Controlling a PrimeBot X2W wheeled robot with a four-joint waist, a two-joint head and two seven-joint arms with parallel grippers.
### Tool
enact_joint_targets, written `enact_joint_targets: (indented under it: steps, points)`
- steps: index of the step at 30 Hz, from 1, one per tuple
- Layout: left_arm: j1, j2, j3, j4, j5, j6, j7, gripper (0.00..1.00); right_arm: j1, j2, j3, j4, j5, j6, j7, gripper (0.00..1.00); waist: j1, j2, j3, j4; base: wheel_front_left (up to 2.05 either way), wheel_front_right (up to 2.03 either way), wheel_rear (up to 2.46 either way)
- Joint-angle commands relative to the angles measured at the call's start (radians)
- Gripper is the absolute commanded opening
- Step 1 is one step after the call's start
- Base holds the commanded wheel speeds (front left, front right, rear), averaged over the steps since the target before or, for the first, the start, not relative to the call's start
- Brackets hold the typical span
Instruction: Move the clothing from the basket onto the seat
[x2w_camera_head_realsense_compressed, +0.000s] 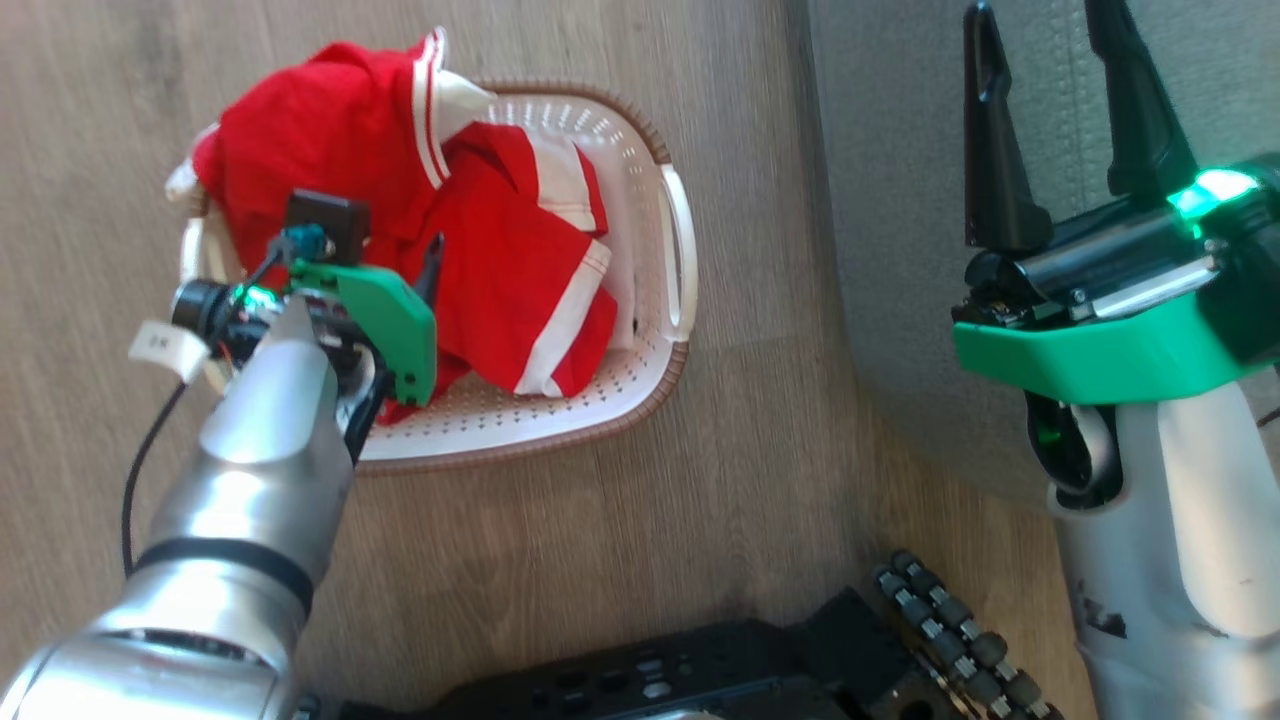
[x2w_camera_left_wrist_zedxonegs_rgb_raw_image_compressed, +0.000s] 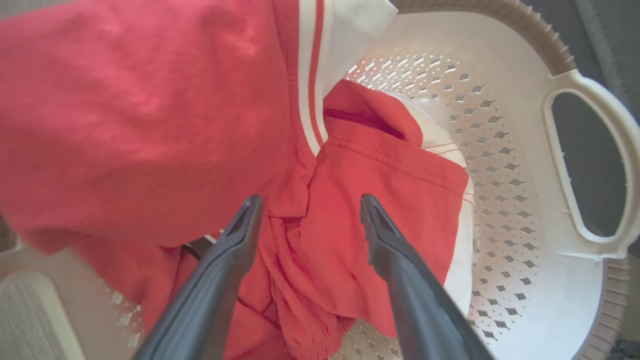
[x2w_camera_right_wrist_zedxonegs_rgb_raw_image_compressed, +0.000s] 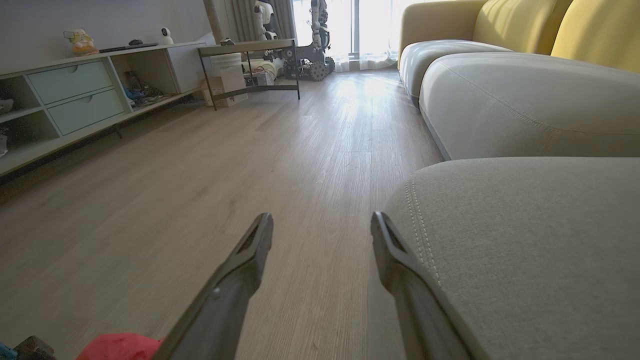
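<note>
The left end effector (x2w_camera_left_wrist_zedxonegs_rgb_raw_image_compressed: 311, 200) hangs over the basket (x2w_camera_left_wrist_zedxonegs_rgb_raw_image_compressed: 505, 90) with its fingers spread and nothing between them. The red clothing (x2w_camera_left_wrist_zedxonegs_rgb_raw_image_compressed: 150, 125) lies heaped in the basket, directly ahead of the fingertips. One garment drapes over the rim. Whether the tips touch the fabric I cannot tell. The right end effector (x2w_camera_right_wrist_zedxonegs_rgb_raw_image_compressed: 321, 217) is also spread and empty, above the wooden floor (x2w_camera_right_wrist_zedxonegs_rgb_raw_image_compressed: 250, 150). The grey seat (x2w_camera_right_wrist_zedxonegs_rgb_raw_image_compressed: 525, 250) lies just beside its right finger.
</note>
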Motion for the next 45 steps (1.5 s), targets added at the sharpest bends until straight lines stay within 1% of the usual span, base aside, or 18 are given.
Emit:
enact_joint_targets:
  steps: [1, 5, 9, 19, 24, 29, 34, 35, 36, 37, 45]
  points:
    - [-0.017, 0.029, 0.005, 0.003, -0.002, -0.006, 0.005, 1.00, 0.002, 0.014, 0.025, -0.046, 0.007, 0.007, -0.006, 1.00, -0.0001, 0.0000, 0.033, -0.013, 0.00, 0.00, 0.00]
    - [-0.067, 0.037, 0.001, 0.028, -0.013, -0.006, 0.037, 1.00, -0.011, 0.014, 0.034, -0.066, 0.010, 0.007, -0.006, 1.00, -0.0001, 0.0000, 0.079, -0.028, 0.00, 0.00, 0.00]
    - [-0.110, 0.049, -0.013, 0.043, -0.009, -0.005, 0.043, 1.00, -0.026, 0.014, 0.041, -0.089, 0.016, 0.007, -0.006, 1.00, -0.0001, 0.0000, 0.119, -0.042, 0.00, 0.00, 0.00]
    - [-0.156, 0.057, -0.026, 0.060, -0.012, 0.020, 0.074, 1.00, -0.044, 0.014, 0.049, -0.120, 0.012, 0.007, -0.006, 1.00, -0.0001, 0.0000, 0.164, -0.055, 0.00, 0.00, 0.00]
    - [-0.171, 0.071, -0.034, 0.066, -0.012, 0.041, 0.130, 1.00, -0.046, 0.014, 0.059, -0.130, 0.015, 0.007, -0.006, 1.00, -0.0001, 0.0000, 0.182, -0.068, 0.00, 0.00, 0.00]
    - [-0.167, 0.080, -0.062, 0.068, -0.011, 0.013, 0.217, 1.00, -0.040, 0.014, 0.055, -0.136, 0.018, 0.007, -0.006, 1.00, -0.0001, 0.0000, 0.192, -0.074, 0.00, 0.00, 0.00]
    - [-0.164, 0.083, -0.077, 0.069, -0.023, 0.002, 0.255, 1.00, -0.041, 0.014, 0.056, -0.136, 0.019, 0.007, -0.006, 1.00, -0.0001, 0.0000, 0.194, -0.076, 0.00, 0.00, 0.00]
    - [-0.163, 0.083, -0.080, 0.069, -0.025, 0.001, 0.258, 0.91, -0.041, 0.014, 0.057, -0.136, 0.019, 0.007, -0.006, 1.00, -0.0001, 0.0000, 0.194, -0.076, 0.00, 0.00, 0.00]
    - [-0.162, 0.082, -0.086, 0.069, -0.024, -0.001, 0.263, 0.35, -0.042, 0.014, 0.057, -0.137, 0.018, 0.007, -0.006, 1.00, -0.0001, 0.0000, 0.193, -0.076, 0.00, 0.00, 0.00]
    - [-0.161, 0.081, -0.092, 0.070, -0.025, -0.002, 0.265, 0.00, -0.042, 0.014, 0.058, -0.136, 0.017, 0.007, -0.006, 1.00, -0.0001, 0.0000, 0.193, -0.076, 0.00, 0.00, 0.00]
    - [-0.150, 0.067, -0.128, 0.070, -0.055, -0.005, 0.238, 0.00, -0.044, 0.014, 0.059, -0.127, 0.011, 0.007, -0.006, 1.00, -0.0001, 0.0000, 0.171, -0.068, 0.00, 0.00, 0.00]
